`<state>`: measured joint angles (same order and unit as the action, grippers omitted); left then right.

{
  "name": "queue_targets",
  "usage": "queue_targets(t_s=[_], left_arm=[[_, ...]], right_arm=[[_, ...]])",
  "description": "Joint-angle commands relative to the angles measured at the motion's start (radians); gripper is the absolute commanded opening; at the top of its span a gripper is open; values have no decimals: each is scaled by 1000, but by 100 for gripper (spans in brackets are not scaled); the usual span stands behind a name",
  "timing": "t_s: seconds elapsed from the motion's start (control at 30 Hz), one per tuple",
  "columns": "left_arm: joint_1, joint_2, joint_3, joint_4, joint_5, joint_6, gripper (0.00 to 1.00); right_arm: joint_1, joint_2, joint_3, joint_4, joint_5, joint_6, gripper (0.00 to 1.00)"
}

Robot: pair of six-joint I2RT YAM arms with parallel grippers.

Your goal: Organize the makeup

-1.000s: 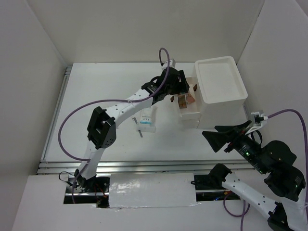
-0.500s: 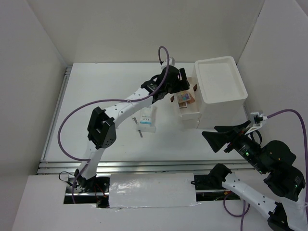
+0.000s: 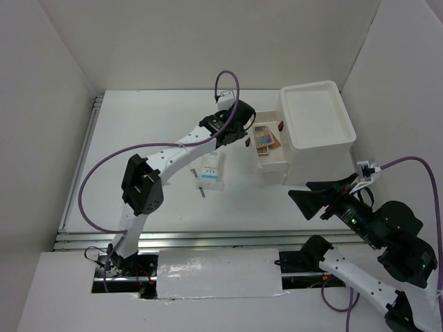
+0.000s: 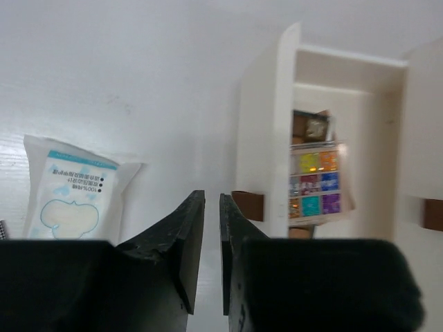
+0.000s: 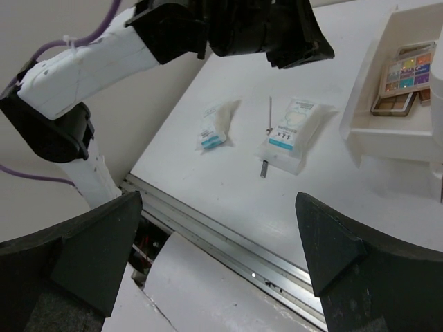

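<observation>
Three palettes point(image 3: 264, 138) lie flat in the open drawer point(image 3: 271, 163) of the white drawer box point(image 3: 315, 117); the top palette point(image 4: 315, 183) shows coloured squares. My left gripper point(image 4: 211, 200) hovers just left of the drawer front point(image 4: 266, 138). Its jaws stand nearly together with nothing between them. A white-and-light-blue packet point(image 4: 69, 197) lies on the table to its left. In the right wrist view there is a larger packet point(image 5: 291, 131), a smaller packet point(image 5: 213, 124) and a thin dark pencil point(image 5: 267, 138). My right gripper point(image 5: 218, 200) is open and empty above the near table edge.
The drawer front carries brown handles point(image 4: 248, 206). A metal rail point(image 3: 208, 238) runs along the table's near edge. White walls enclose the table on the left, back and right. The left arm point(image 3: 173, 155) stretches across the table's middle.
The palette that the left gripper held over the drawer now lies flat inside it. The left gripper let go, drew back to the left and closed its jaws. The right arm stayed put.
</observation>
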<state>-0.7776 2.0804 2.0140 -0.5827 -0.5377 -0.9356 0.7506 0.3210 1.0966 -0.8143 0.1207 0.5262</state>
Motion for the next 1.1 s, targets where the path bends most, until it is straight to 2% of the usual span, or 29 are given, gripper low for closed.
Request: queue_targets(t_s=[0.0,0.1,0.13,0.23,0.33,0.57,0.73,0.87,1.07], left_arm=[[0,102,52,-95,1,-9,27],[-3,109,5,30,116,58,26],[-3,100,-39,140,160,110,26],[-5,102,-51,254,299,165,32],[-5,106,-49,316,358,195,35],[-5,168,-21,448,449,219,41],[-3,240,28,526,522,210,52],[-3,291,63,573,564,178,54],[-3,294,19,685,596,146,61]], right_arm=[[7,4,-10,29,0,-9,100],[6,0,-23,32,4,-11,100],[7,1,-24,33,2,-12,100],[6,3,-37,35,0,-17,100],[7,1,-44,38,0,-18,100],[7,1,-63,43,-4,-25,100],[7,1,-78,53,-27,-23,100],[6,7,-81,53,-26,-29,100],[7,13,-89,60,-26,-37,100]])
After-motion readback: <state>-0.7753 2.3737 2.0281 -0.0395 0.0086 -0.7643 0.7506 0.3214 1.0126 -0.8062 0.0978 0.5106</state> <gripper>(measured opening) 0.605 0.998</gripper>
